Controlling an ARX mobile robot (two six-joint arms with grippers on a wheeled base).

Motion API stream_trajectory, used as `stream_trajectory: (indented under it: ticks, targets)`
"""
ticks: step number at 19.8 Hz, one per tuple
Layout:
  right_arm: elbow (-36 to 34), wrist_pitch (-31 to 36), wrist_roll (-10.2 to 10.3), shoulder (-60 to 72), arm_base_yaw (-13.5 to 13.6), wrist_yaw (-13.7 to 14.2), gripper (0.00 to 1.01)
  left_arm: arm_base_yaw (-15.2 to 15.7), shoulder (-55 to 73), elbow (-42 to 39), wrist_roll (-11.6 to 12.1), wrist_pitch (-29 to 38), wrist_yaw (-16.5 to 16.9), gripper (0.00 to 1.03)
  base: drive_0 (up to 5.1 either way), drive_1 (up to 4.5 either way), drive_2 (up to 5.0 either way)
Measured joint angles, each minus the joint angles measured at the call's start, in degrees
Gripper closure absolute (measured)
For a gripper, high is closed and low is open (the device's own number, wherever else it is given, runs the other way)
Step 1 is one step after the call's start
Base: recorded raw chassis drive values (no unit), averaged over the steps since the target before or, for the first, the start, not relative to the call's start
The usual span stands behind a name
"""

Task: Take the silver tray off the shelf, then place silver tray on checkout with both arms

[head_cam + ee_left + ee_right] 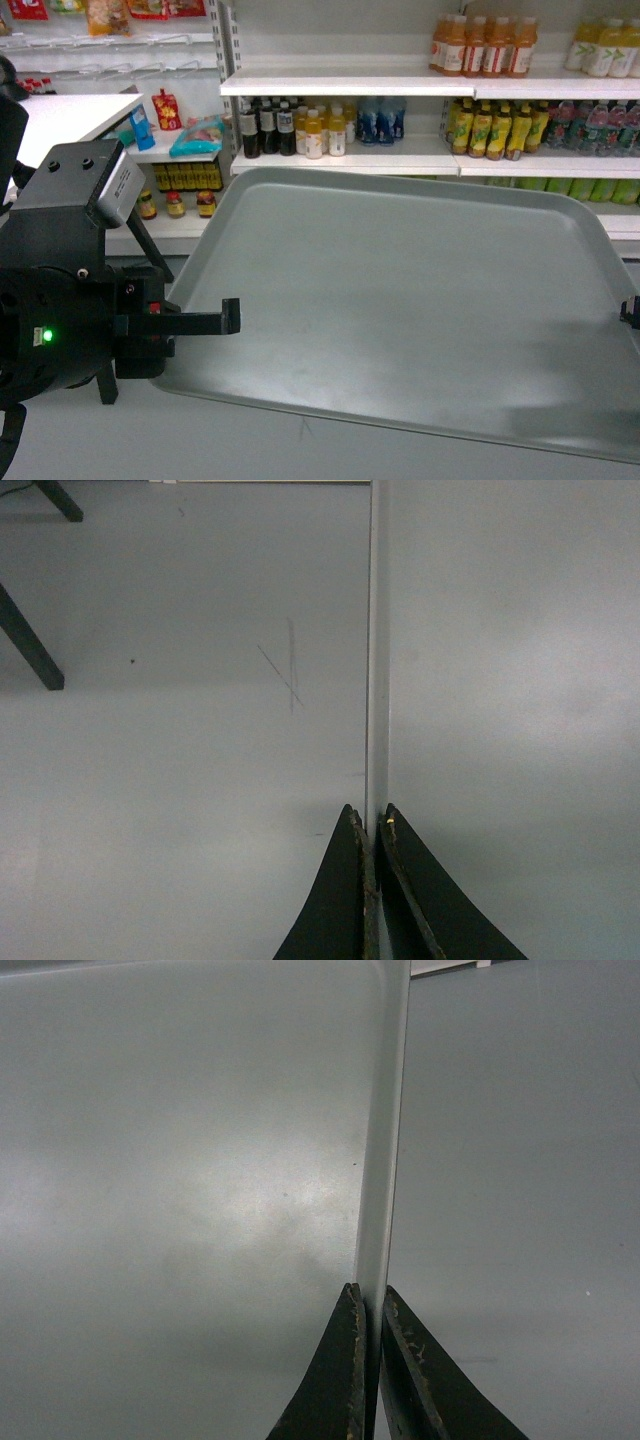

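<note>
The silver tray (pixel 400 300) hangs level in mid-air in front of the shelf (pixel 345 87), clear of its boards. My left gripper (pixel 228 320) is shut on the tray's left rim, with one finger lying over the rim. Only the tip of my right gripper (pixel 632 312) shows, at the tray's right rim. In the left wrist view the left gripper (pixel 372 825) pinches the thin rim of the tray (pixel 378 680). The right gripper (pixel 370 1300) in the right wrist view clamps the rim of the tray (pixel 385 1160) the same way. The checkout (pixel 60 115) is the white counter at the upper left.
Shelf boards at the back carry rows of drink bottles (pixel 485 45) and snack packs (pixel 195 135). Black stand legs (pixel 30 645) rest on the grey floor (pixel 90 440) to the left of the tray. A black object (pixel 8 75) stands at the counter's left edge.
</note>
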Motion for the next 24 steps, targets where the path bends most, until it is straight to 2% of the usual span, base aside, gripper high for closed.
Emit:
stream_trajectory:
  ticks: [24]
  targets:
    - [0.0,0.1,0.0,0.0,0.0,0.0,0.98,0.0,0.0,0.0,0.0,0.1,0.0,1.0,-5.0,2.5,2.5]
